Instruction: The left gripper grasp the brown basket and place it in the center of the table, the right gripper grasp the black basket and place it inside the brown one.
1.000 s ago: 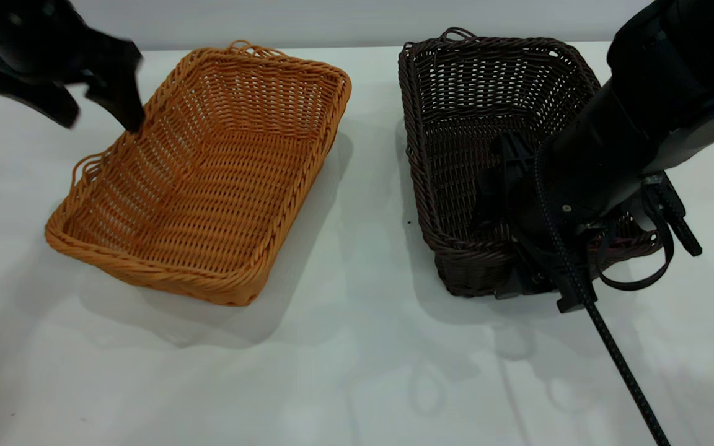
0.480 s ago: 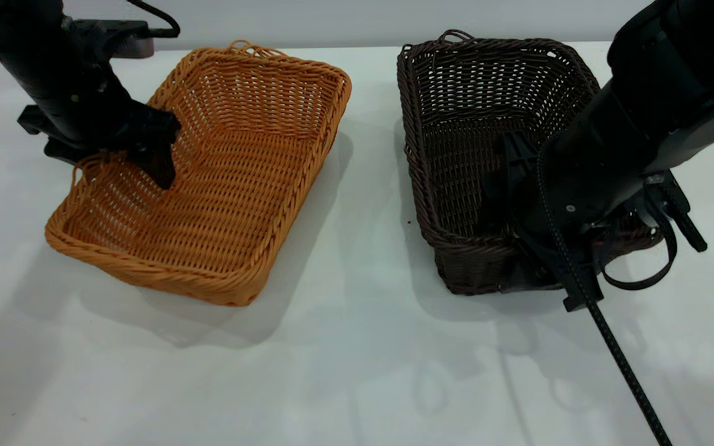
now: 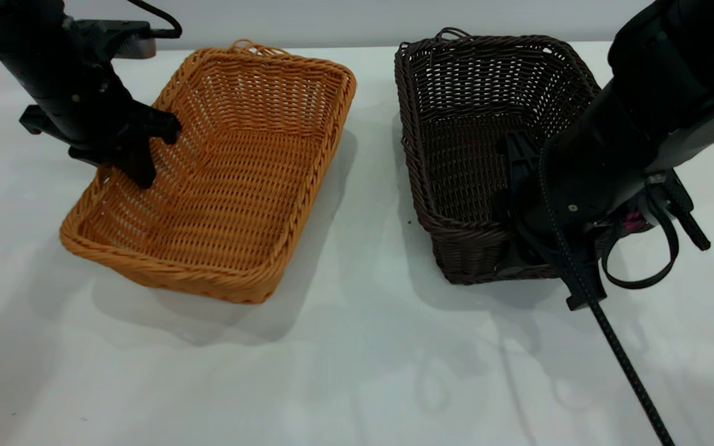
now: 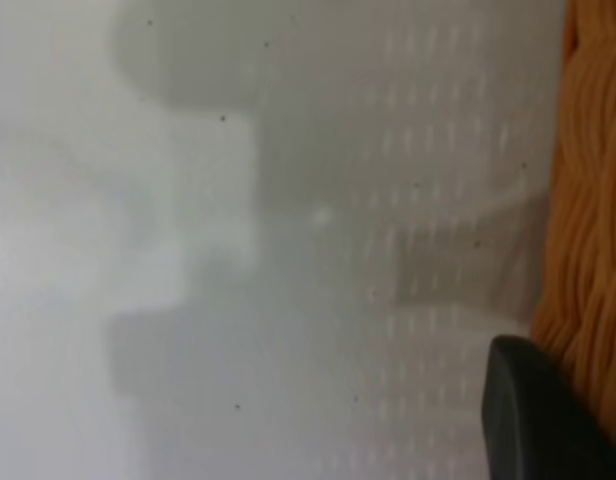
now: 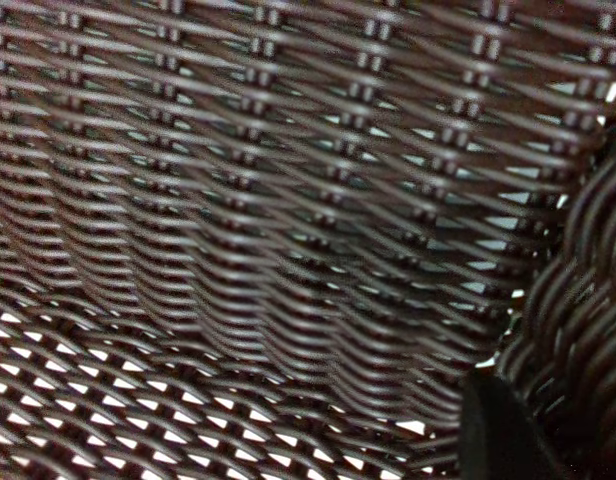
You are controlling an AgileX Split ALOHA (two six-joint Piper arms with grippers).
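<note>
Wicker brown basket rim pinched by left hand, black basket wall pinched by right hand.

Brown basket left of black basket, apart

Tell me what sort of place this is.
Probably a robot test bench: a plain white matte table, two black robot arms with the left gripper and right gripper, and only an orange-tan wicker basket and a dark brown-black wicker basket.

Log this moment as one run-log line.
left gripper: on orange-tan woven basket left rim | right gripper: on dark brown-black woven basket near wall | baskets apart
</note>
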